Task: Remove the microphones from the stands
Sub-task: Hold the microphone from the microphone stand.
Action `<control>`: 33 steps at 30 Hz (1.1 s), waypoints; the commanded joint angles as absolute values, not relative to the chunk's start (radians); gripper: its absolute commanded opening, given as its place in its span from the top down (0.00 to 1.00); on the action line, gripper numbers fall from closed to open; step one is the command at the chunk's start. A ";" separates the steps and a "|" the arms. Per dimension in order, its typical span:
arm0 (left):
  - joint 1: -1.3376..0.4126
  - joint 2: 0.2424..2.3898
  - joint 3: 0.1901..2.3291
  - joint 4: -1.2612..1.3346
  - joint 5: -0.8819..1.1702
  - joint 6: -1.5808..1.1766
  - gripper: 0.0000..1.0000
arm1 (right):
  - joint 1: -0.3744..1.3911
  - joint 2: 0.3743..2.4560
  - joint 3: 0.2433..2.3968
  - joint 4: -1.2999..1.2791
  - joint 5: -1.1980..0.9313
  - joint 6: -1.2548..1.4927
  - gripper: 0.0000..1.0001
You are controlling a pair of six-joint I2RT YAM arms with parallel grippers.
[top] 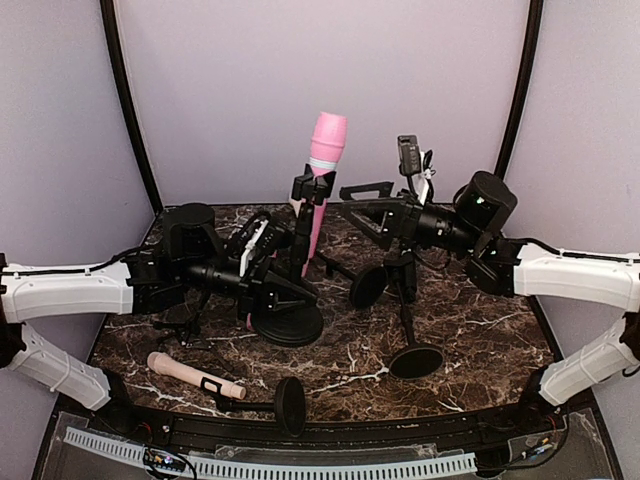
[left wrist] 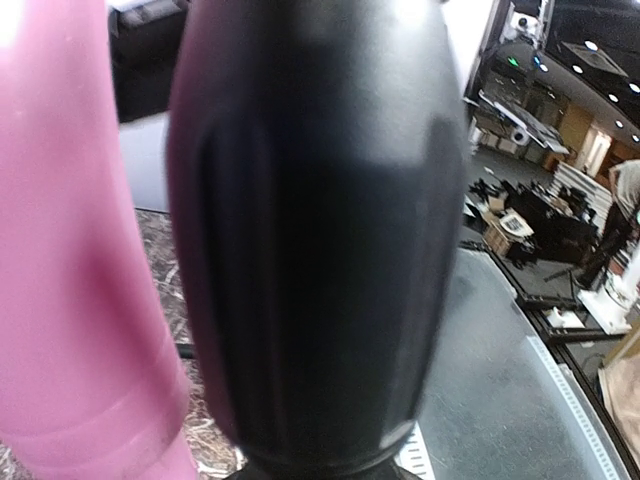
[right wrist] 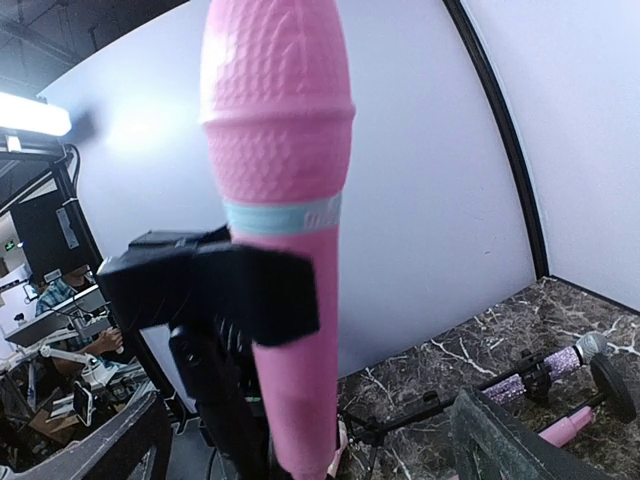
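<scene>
Microphone (top: 328, 140) (pink, head up) sits upright in the clip (top: 304, 188) of its stand (top: 290, 322), centre of the top view, not yet lifted out. The left hand (top: 275, 280), reaching in from the left, is clamped together low on the stand, whose black body fills its wrist view. This grip apparently holds the stand up off the marble counter (top: 480, 330) so it won't tip or ride up. The right hand (top: 345, 205) hovers just right of the clip, its fingers (right wrist: 130, 440) spread wide apart and holding nothing. The microphone lies ahead between them, so the hand looks placed to close on the handle and draw it upward.
</scene>
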State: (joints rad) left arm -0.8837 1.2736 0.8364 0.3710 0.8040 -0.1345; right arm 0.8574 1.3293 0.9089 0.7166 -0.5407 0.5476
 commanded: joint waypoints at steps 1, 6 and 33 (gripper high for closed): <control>-0.928 1.275 0.910 0.333 0.855 -0.046 1.00 | 0.798 1.297 0.972 0.779 -0.704 0.583 0.01; -0.934 1.291 0.920 0.320 0.871 -0.045 1.00 | 0.790 1.294 1.027 0.761 -0.813 0.582 0.01; -0.940 1.259 0.902 0.285 0.627 -0.017 1.00 | 0.759 1.143 0.922 0.739 -0.866 0.622 0.15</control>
